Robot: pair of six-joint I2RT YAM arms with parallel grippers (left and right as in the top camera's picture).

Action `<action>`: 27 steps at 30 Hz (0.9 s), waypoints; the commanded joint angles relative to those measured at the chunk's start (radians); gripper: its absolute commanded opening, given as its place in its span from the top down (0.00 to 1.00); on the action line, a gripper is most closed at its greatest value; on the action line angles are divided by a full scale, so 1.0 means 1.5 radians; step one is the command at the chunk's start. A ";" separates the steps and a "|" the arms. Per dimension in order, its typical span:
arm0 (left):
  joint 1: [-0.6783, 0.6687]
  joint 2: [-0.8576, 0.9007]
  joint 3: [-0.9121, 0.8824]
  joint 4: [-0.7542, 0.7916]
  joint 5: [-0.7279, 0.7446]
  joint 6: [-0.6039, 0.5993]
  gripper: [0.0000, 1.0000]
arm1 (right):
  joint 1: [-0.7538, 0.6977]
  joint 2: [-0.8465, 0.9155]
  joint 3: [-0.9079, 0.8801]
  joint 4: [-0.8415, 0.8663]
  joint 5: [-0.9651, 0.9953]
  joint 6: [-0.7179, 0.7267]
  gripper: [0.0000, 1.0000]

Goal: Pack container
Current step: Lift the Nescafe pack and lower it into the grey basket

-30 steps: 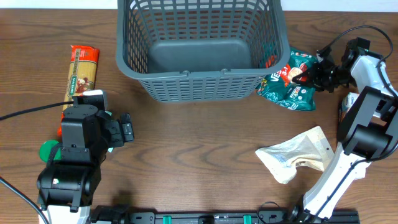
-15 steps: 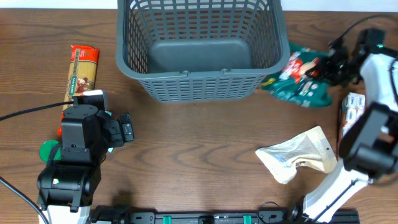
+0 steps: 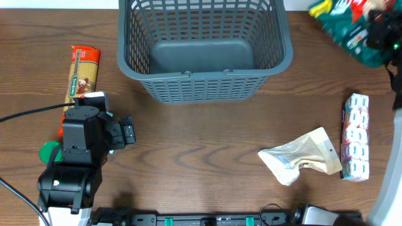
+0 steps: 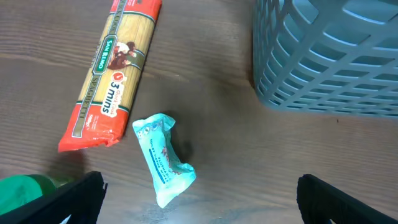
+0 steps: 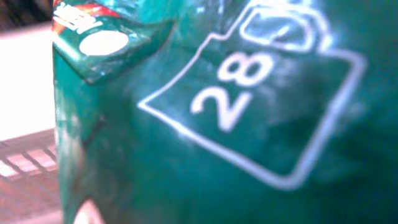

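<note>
Though blurred at frame edge, logged right gripper (image 3: 377, 28) clamped on green bag (image 3: 345, 24) right of basket (image 3: 204, 85); left gripper (image 3: 127, 132) spread apart near pasta (image 3: 85, 70).

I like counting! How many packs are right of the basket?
3: green bag held up far back, beige pouch on the table, white box beside it. None seem hidden.

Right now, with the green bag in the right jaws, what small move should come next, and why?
Probably carry the green bag left until it hangs above the container. The bag is held up beyond the container's right rim, not over it, and the container's floor is bare, so nothing seems to block a later drop.
</note>
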 commanded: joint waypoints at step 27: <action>0.003 0.001 0.017 -0.030 -0.008 0.011 0.01 | 0.413 0.382 0.168 -0.116 -0.010 -0.141 0.99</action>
